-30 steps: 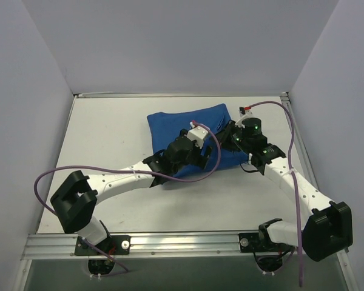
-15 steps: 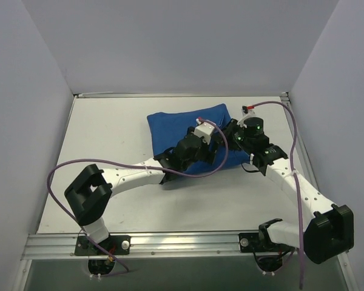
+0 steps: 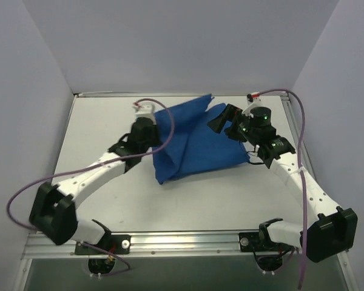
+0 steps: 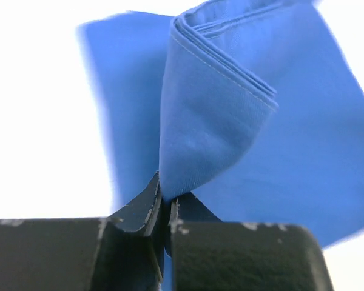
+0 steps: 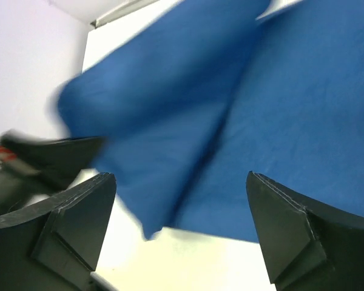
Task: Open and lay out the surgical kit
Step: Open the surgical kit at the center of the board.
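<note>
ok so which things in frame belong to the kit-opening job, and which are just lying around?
Job:
- blue cloth wrap, one folded flap lifted
- left claw, shut on that flap
- right claw, open, holding nothing

Just there:
- purple cables on the arms
- aluminium rail at the near edge
- white table

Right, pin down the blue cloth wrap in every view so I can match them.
Top external: blue cloth wrap mid-table, one flap raised leftward.
Left wrist: fills centre and right, flap pinched by left gripper at bottom.
Right wrist: fills top and right, above the open right gripper.
Shared landmark: the raised flap.
</note>
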Available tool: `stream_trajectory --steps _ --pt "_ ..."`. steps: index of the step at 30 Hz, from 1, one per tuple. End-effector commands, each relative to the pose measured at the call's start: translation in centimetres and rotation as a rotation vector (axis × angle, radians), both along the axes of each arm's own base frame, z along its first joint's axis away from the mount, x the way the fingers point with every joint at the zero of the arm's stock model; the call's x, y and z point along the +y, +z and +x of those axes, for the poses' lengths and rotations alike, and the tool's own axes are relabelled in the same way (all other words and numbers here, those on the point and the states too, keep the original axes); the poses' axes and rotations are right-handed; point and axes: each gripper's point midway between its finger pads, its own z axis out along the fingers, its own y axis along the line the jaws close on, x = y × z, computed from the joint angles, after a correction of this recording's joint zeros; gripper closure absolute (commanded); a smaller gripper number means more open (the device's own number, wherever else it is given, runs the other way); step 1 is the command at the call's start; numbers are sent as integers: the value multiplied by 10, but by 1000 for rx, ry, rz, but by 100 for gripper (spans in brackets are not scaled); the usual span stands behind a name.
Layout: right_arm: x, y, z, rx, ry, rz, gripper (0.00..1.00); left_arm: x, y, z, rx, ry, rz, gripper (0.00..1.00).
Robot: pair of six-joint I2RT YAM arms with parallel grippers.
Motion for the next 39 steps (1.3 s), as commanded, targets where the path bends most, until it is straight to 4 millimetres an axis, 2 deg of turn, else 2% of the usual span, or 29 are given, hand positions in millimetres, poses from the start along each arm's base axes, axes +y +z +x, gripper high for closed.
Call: stream_trajectory --steps 1,2,3,4,5,6,7,8,9,10,11,12,13,14,15,16,17,18,21,23,25,27,29,31,33,35,36,39 --pt "-6 5 12 -40 12 -86 6 133 65 -39 -55 379 -154 98" --pt "-4 3 13 -51 34 -105 6 168 49 -62 16 473 -114 98" --pt "4 4 12 -62 75 -102 7 212 46 -76 24 625 -146 98" --pt "12 -2 13 -56 112 -109 8 237 68 -103 -43 692 -192 95" --pt "29 -7 6 -67 184 -132 9 256 62 -123 -28 751 -168 92" --pt "41 -7 3 -85 241 -131 11 271 62 -135 -49 787 -163 88" --pt "54 -12 3 -92 283 -144 11 276 74 -151 -107 786 -198 83" --pt "76 -15 -9 -101 348 -164 11 277 69 -159 -97 788 -197 78" --pt "83 -20 -11 -105 371 -190 12 278 68 -164 -99 793 -211 78" --pt "91 -29 -8 -91 380 -211 12 278 63 -168 -91 794 -212 74" --pt "100 -33 -12 -86 403 -220 12 278 55 -172 -62 802 -206 64" --pt "112 -37 -18 -83 435 -225 12 277 48 -172 -42 816 -222 27" --pt "120 -51 -17 -57 455 -241 12 276 40 -170 -11 822 -216 2" --pt "128 -49 -18 -66 473 -246 12 275 35 -170 15 826 -210 6" --pt "142 -53 -29 -65 514 -260 12 272 34 -169 34 828 -230 6" --pt "149 -62 -31 -58 535 -282 12 271 31 -166 58 828 -226 6" --pt "156 -60 -31 -76 540 -296 12 268 37 -163 55 817 -237 6" --pt "169 -62 -41 -87 576 -311 12 263 38 -160 60 795 -252 6" --pt "179 -83 -47 -76 609 -407 14 250 45 -144 49 722 -274 6" --pt "190 -91 -57 -96 660 -462 19 233 45 -131 59 643 -313 6" --pt "200 -104 -63 -87 688 -523 21 223 32 -121 117 623 -334 6" --pt "201 -116 -59 -81 661 -591 23 219 25 -111 134 621 -351 1" --pt "207 -124 -64 -81 668 -625 23 218 16 -97 141 628 -347 6" --pt "206 -135 -62 -77 641 -694 24 222 -3 -89 200 681 -358 7" --pt "209 -144 -67 -77 636 -743 24 216 -9 -83 236 659 -393 9" --pt "210 -143 -64 -86 592 -784 24 213 -17 -71 254 651 -407 9" --pt "208 -149 -65 -70 579 -808 24 208 -20 -69 270 631 -416 9" --pt "212 -152 -68 -78 567 -845 24 211 -38 -62 350 658 -414 9"
